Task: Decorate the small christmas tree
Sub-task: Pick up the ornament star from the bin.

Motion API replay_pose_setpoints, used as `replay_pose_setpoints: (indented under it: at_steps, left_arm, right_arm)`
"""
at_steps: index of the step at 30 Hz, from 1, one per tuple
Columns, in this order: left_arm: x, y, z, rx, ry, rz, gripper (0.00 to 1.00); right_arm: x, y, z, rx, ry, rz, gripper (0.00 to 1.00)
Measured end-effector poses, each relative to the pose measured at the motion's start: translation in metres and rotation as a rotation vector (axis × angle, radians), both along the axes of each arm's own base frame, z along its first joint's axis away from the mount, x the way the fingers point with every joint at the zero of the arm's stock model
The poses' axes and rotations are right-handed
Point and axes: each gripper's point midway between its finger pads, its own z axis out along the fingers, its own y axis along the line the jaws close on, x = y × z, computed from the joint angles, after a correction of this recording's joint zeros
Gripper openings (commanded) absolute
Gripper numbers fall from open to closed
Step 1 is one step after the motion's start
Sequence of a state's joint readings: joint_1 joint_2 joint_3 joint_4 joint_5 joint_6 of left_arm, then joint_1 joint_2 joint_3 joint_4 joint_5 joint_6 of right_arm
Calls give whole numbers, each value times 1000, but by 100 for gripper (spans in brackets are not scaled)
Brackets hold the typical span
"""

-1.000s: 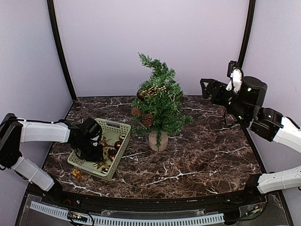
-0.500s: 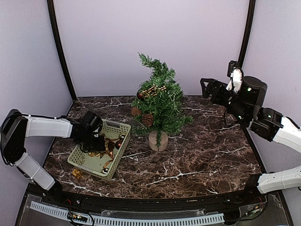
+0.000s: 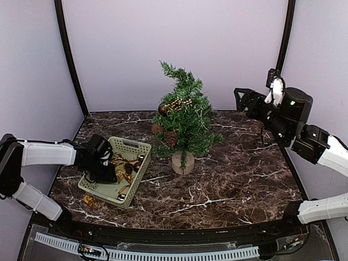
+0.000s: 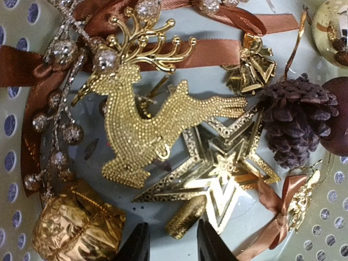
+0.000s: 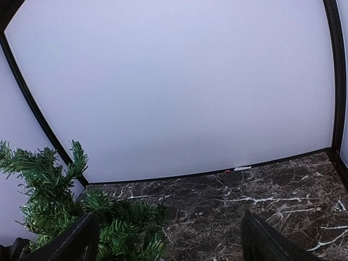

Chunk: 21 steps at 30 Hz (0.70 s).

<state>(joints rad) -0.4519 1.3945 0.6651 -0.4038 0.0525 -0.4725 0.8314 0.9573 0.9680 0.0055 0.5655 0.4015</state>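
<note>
Marble table [image 3: 234, 179] holds the small christmas tree [image 3: 182, 125] at centre, with the basket [image 3: 133, 145] and left gripper [image 3: 106, 171] left of the tree; the left wrist view shows jaws narrowly parted over a crowded gold reindeer [image 4: 147, 125], star [image 4: 217, 163] and pinecone [image 4: 296, 125]; the right wrist view shows the right gripper [image 5: 168, 217] gaping wide, right of the tree.

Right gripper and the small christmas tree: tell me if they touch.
Apart. Top external view shows bare wall between the right gripper and the small christmas tree.

Left claw [image 4: 173, 246] low, jaws narrowly apart; right claw [image 5: 171, 239] high, jaws wide apart.
</note>
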Motion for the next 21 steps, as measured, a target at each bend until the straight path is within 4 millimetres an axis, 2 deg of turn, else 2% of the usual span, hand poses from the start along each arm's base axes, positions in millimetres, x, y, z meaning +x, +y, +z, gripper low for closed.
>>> replay_pose_setpoints:
  at_steps: [14,21]
  left_arm:
    - [12,-9,-4,-23,-21,-47,22]
    - [18,-11,-4,-16,-42,-59,24]
  right_arm:
    - [-7,-9,7,24,-17,-9,91]
    - [-7,-10,6,23,-16,-9,91]
